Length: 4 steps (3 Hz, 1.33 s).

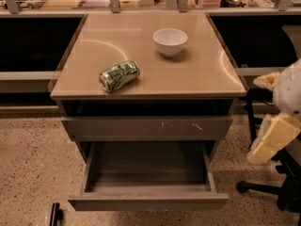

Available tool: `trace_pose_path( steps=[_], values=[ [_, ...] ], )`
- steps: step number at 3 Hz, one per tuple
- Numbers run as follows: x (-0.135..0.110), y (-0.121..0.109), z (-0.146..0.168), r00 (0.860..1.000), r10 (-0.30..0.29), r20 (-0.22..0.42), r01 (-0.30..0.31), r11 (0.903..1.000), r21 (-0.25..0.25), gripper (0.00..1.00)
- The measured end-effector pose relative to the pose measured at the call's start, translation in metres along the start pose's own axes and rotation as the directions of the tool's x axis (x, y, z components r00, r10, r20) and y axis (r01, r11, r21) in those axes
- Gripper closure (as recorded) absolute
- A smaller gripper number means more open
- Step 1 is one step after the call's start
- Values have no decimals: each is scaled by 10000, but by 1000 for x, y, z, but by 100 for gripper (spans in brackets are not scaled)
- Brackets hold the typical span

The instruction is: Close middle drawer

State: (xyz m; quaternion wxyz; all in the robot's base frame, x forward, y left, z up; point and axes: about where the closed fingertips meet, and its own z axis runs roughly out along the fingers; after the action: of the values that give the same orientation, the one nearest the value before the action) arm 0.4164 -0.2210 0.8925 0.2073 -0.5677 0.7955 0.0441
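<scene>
- Step in hand: the very start of the job. The middle drawer (pixel 148 171) is pulled far out, and nothing is touching it.
- Place of the gripper (pixel 273 139): it hangs at the right edge of the view, beside the cabinet and well apart from the drawer. It looks white and pale yellow. It is apart.
- Next move, as I guess it: the gripper needs to go down low and come around to the flat front (pixel 148 202) of the drawer. Then it can push straight back. A push near the middle of the front should keep the drawer from going in crooked.
- Place of the drawer: it sits low in the cabinet, under the grey drawer front with pale scratch marks (pixel 146 127). It sticks out toward the camera, over the speckled floor (pixel 28 164).
- Look of the drawer: wide, shallow and grey. The front is plain, with no handle. The side walls are thin. The inside looks bare.
- Things up high: a green can (pixel 119 76) lies on its side on the cabinet top (pixel 207 74), and a white bowl (pixel 170 41) stands near it. Both are well away from the drawer, so they should not get in the way.
</scene>
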Motion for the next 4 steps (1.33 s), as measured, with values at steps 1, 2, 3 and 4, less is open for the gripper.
trace_pose_path(
  steps=[1, 2, 3, 4],
  values=[
    [16, 38, 53, 9869, 953, 1305, -912, 9951, -370, 0],
    [34, 78, 132, 9543, 2116, 2109, -1907, 9749, -1149, 0],
    [63, 116, 211, 9190, 3329, 2114, -2981, 9374, -1802, 0],
    [69, 106, 224, 9110, 3476, 2219, -3258, 9365, -1295, 18]
  ],
)
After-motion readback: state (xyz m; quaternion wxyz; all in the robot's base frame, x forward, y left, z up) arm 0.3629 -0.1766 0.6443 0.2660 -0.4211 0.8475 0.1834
